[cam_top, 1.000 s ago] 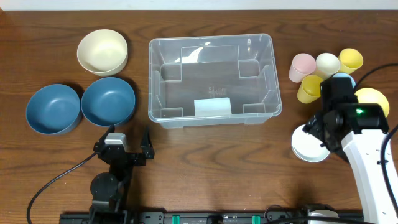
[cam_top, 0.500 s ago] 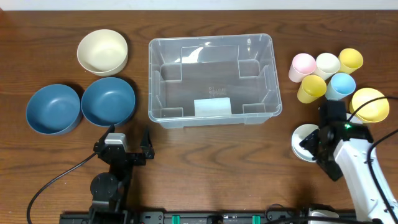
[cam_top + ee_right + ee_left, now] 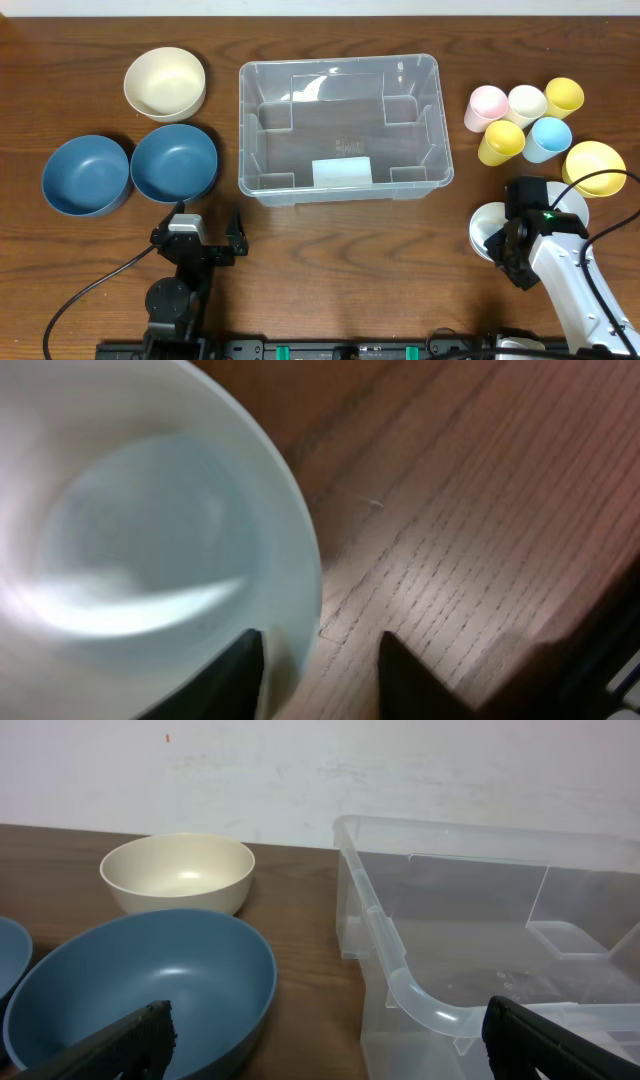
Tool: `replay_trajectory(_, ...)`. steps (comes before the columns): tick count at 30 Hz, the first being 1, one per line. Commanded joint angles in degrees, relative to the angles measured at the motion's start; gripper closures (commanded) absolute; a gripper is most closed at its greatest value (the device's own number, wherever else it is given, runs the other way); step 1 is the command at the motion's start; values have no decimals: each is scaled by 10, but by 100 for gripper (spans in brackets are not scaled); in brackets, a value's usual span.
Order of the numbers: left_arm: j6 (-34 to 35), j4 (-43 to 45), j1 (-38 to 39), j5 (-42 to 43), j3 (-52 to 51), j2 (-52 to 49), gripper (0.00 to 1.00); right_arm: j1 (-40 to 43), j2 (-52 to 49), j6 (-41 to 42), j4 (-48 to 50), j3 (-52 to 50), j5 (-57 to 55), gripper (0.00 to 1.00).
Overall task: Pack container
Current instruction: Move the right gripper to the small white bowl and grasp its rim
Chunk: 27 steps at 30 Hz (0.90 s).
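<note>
The container [image 3: 246, 130], a large clear plastic bin with a pale label inside, stands empty at the table's middle; its near corner [image 3: 400, 982] fills the right of the left wrist view. My right gripper [image 3: 503, 242] is down at a white bowl [image 3: 485, 225] at the right front. Its jaws [image 3: 320, 665] straddle the white bowl's [image 3: 140, 540] rim, one finger inside and one over the wood, with a gap still showing beside the rim. My left gripper [image 3: 198, 236] rests open near the front edge, and nothing lies between its fingers [image 3: 325, 1040].
Two blue bowls [image 3: 86, 175] [image 3: 174, 162] and a cream bowl [image 3: 165, 84] sit left of the bin. Several cups stand at the right: pink [image 3: 486, 106], cream [image 3: 527, 103], yellow [image 3: 563, 97], olive-yellow [image 3: 500, 142], light blue [image 3: 549, 138]. A yellow bowl [image 3: 594, 165] lies beside them.
My right arm has drawn back toward the front edge and dropped onto the white bowl, uncovering the light blue cup; its jaws have narrowed around the rim. The left arm has not moved.
</note>
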<state>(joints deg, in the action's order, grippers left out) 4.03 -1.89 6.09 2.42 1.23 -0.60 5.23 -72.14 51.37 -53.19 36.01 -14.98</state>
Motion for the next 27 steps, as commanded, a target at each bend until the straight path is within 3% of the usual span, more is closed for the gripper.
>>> replay_trajectory(1, -8, -22, -3, -11, -10, 3, 2, 4, 2, 4, 0, -6, -10, 72)
replay_trajectory(4, -8, -22, -3, -11, -10, 3, 2, 4, 2, 5, -1, -13, 2, 79)
replay_trajectory(13, -8, -22, -3, -11, -10, 3, 2, 4, 2, 5, 30, -39, 48, 81)
replay_trajectory(15, -8, -22, -3, -11, -10, 3, 2, 4, 2, 5, 36, -40, 49, 86)
replay_trajectory(17, -8, -22, -3, -11, -10, 3, 2, 4, 2, 5, 38, -40, 49, 99)
replay_trajectory(27, -8, -22, -3, -11, -10, 3, 2, 4, 2, -9, 39, -36, 54, 99)
